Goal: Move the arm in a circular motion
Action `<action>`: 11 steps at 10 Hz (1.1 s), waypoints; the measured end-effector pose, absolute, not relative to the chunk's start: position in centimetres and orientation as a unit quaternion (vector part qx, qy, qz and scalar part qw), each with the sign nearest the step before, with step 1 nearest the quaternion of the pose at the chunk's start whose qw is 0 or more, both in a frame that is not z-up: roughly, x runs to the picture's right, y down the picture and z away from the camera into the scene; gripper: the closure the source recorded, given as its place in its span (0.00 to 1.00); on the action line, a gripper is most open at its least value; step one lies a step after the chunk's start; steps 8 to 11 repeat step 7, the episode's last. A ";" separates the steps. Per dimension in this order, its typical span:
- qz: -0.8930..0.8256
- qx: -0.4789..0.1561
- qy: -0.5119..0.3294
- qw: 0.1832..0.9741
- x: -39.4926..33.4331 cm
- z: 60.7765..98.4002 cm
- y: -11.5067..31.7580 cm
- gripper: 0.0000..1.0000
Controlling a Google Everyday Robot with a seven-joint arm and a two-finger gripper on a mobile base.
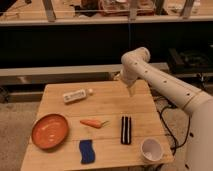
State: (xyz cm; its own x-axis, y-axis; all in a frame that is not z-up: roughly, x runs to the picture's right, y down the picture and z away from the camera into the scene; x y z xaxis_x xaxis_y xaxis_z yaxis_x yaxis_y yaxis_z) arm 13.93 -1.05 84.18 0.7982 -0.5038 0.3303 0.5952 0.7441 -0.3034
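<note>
My white arm [165,80] reaches in from the right and bends at an elbow above the table's far right corner. The gripper [131,90] hangs down from that elbow over the far right part of the wooden table [110,107], above bare wood. It is apart from every object on the table and holds nothing that I can see.
On the table lie a white tube [76,95] at the back, an orange plate [50,131] at the left, a carrot [93,123] in the middle, a black-and-white striped object [126,130], a blue sponge [87,151] and a white cup [151,149] at the front right. A dark shelf runs behind.
</note>
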 end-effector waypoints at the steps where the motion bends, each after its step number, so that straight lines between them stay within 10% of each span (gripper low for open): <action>1: -0.282 -0.206 -0.110 0.931 15.4 83.9 0.0 0.20; 7: -0.218 -0.201 -0.141 0.945 18.9 74.4 9.4 0.20; 11: -0.218 -0.201 -0.141 0.945 18.9 74.4 9.4 0.20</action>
